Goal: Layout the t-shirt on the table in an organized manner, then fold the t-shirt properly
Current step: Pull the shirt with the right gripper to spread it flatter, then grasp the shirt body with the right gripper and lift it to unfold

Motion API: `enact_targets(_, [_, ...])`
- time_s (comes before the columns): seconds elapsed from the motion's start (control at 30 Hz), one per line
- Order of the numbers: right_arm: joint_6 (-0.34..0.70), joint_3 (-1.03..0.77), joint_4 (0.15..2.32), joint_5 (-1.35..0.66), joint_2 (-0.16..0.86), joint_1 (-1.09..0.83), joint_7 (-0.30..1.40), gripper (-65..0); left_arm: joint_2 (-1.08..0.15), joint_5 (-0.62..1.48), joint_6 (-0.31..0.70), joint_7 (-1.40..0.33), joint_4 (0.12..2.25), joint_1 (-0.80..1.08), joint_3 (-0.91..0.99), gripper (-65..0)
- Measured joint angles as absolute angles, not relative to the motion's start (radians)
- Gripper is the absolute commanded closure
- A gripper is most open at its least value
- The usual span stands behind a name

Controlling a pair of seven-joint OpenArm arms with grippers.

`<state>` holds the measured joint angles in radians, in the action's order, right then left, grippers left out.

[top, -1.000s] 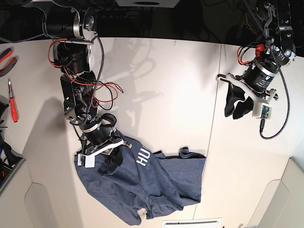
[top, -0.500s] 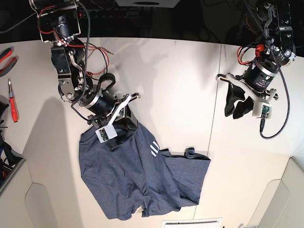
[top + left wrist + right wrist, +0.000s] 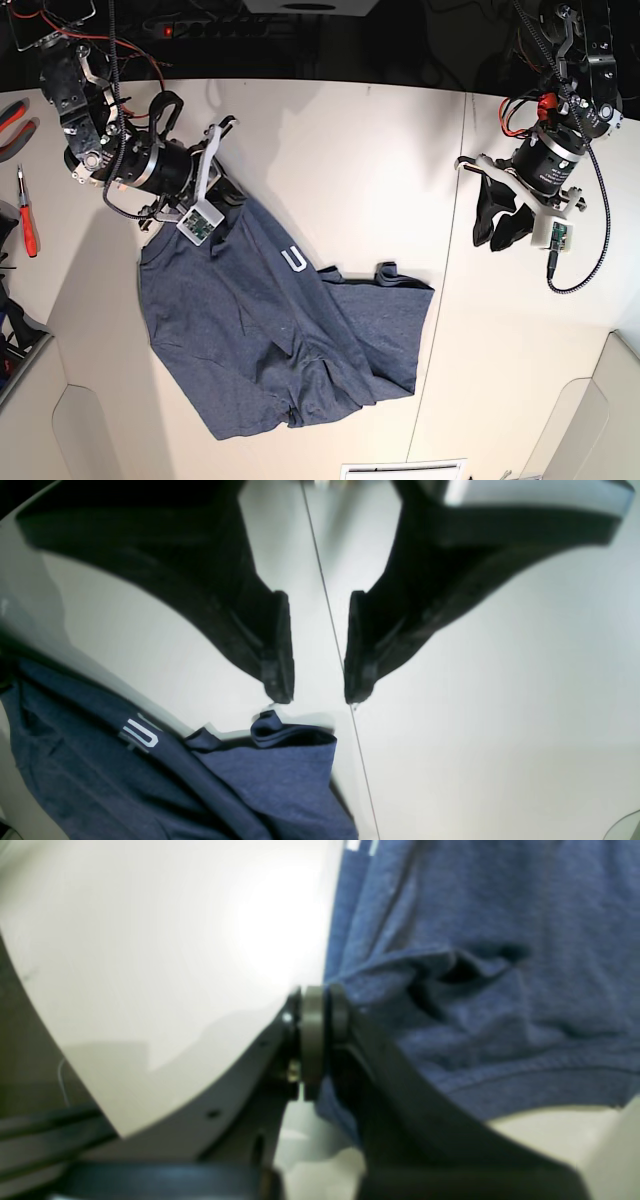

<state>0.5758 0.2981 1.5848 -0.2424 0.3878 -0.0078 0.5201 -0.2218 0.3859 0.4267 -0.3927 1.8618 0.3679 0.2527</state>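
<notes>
On the off-white table [image 3: 360, 150], the dark navy t-shirt [image 3: 260, 340] lies spread but rumpled across the near-left part of the base view, with folds bunched along its lower edge and a bit of white lettering [image 3: 295, 261] showing near a diagonal crease. One corner of the cloth reaches up toward the far-left side, where the right tool [image 3: 215, 195] is clamped on it; the right wrist view shows the two fingertips pressed together with blue fabric pinched at the tip, and the rest of the shirt draping away to the right of the fingers. The right arm leans in low from the far-left edge of the table, its red and black wires looping above it.

Well apart from the shirt, on the other side of the thin dark seam [image 3: 452, 260] that runs across the tabletop, the left tool [image 3: 500, 215] hangs above bare table. In the left wrist view its two dark fingers [image 3: 272, 645] stand parted with a clear gap between them and nothing in it; the seam runs straight through that gap, and a small upturned fold of the shirt [image 3: 280, 730] lies just below the fingertips, not touching them.

A red-handled screwdriver [image 3: 27, 220] and red-handled pliers [image 3: 12, 115] rest at the far-left edge of the table, away from the shirt.
</notes>
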Motion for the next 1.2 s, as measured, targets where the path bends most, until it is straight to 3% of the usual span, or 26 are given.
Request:
enact_targets(0.03, [0.576, 0.298, 1.585, -0.243, 0.388, -0.007, 0.52, -3.7, -0.222, 0.386, 0.427, -0.393, 1.862, 0.368, 0.253, -21.1])
enact_targets(0.1, [0.574, 0.299, 1.585, -0.261, 0.387, -0.008, 0.521, -27.5, -0.222, 0.386, 0.427, -0.393, 1.862, 0.368, 0.253, -21.1])
enact_targets(0.13, [0.574, 0.299, 1.585, -0.284, 0.387, -0.008, 0.521, -33.5, -0.222, 0.386, 0.427, -0.393, 1.862, 0.368, 0.253, -21.1])
enact_targets(0.37, [0.572, 0.292, 1.652, -0.335, 0.357, -0.008, 0.521, -34.0, -0.222, 0.386, 0.427, -0.393, 1.862, 0.368, 0.253, -21.1])
enact_targets(0.57, [0.493, 0.189, 1.673, -0.295, 0.186, 0.043, 0.509, -34.0, -0.222, 0.386, 0.427, -0.393, 1.862, 0.368, 0.253, -21.1])
enact_targets(0.67, [0.427, 0.149, 1.556, -0.237, 0.108, 0.122, 0.483, -34.0, -0.222, 0.386, 0.427, -0.393, 1.862, 0.368, 0.252, -21.1])
enact_targets(0.97, [0.381, 0.128, 0.944, -0.154, -0.02, 0.395, 0.339, -34.1, -0.222, 0.386, 0.427, -0.393, 1.862, 0.368, 0.253, -21.1])
enact_targets(1.2, [0.154, 0.128, 0.912, -0.009, -0.044, 0.414, 0.243, -34.0, -0.222, 0.386, 0.427, -0.393, 1.862, 0.368, 0.253, -21.1])
